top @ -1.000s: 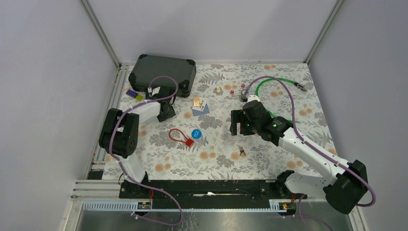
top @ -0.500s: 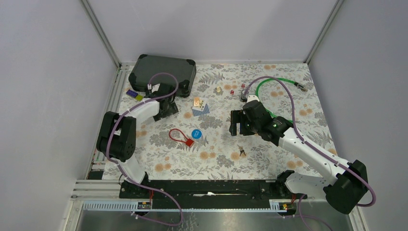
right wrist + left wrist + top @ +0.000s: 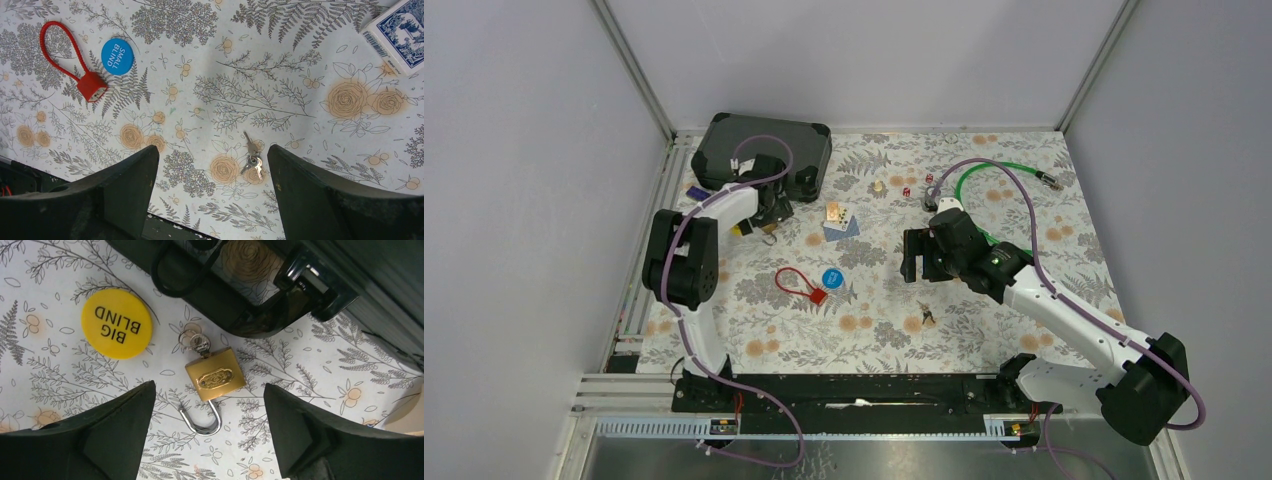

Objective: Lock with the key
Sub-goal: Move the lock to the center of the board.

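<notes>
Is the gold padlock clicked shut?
No, the brass padlock has its shackle swung out, with one end free of the body.

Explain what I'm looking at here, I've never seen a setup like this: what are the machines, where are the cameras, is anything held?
These are two robot arms bolted at the near edge of a table. The wide picture looks down from above; the other two come from a camera on each wrist, with that hand's dark fingers at the bottom. The left hand is open over a brass padlock with its shackle open, beside a yellow chip and a black case. The right hand is open above some keys; a red cable loop, a blue chip and a card box lie nearby. Neither holds anything.
</notes>
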